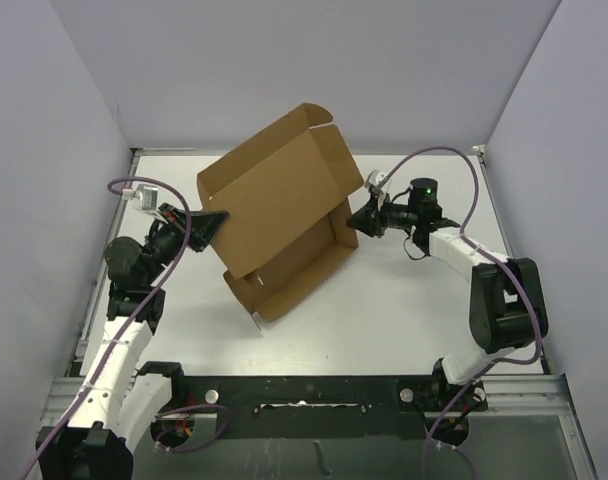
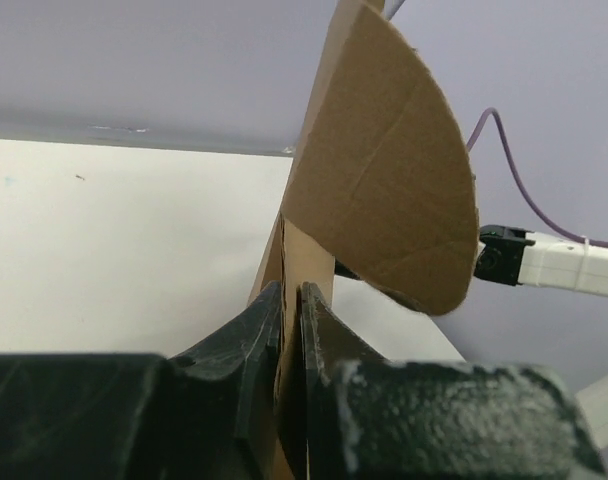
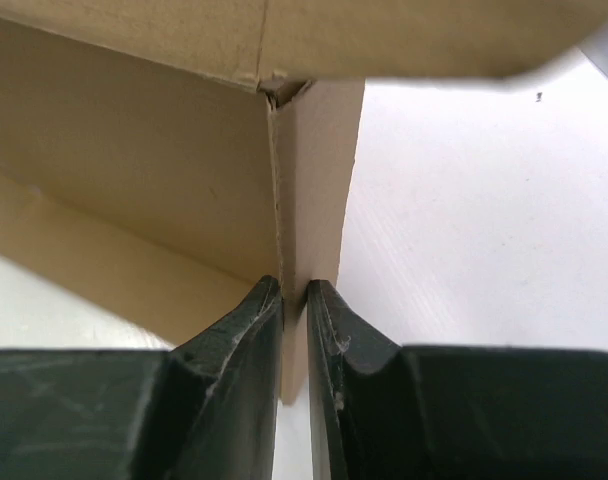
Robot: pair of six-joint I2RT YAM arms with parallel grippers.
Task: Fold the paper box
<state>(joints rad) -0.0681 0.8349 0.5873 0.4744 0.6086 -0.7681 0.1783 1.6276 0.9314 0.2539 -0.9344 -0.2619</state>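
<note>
I had the paper box (image 1: 284, 215) near the middle of the table (image 1: 414, 310), half formed and skewed to the table edges. Its big lid panel was raised and leaning toward the far wall, with the shallow tray part lying open on the near side. As far as I could judge, its long axis ran slantwise from the left arm's side up toward the right arm's side, so the box sat between the two arms with one end offered to each. The left gripper (image 1: 212, 222) was at the left end. In its wrist view the jaws were closed down narrow on a thin upright cardboard edge rising straight ahead of them, with a rounded tuck flap (image 2: 394, 190) fanning out above and to the right. The right gripper (image 1: 361, 220) was at the opposite end, its jaws also pinched in on cardboard: the free edge of a short side wall (image 3: 319, 180), just beside the corner where that wall met the long panel. Neither arm was clearly nearer, since each touched its own end. I judged the next fold depended on those two end walls standing upright and square to the tray. The risk I saw was a wall twisting or slipping from either pinch as the lid came over.
</note>
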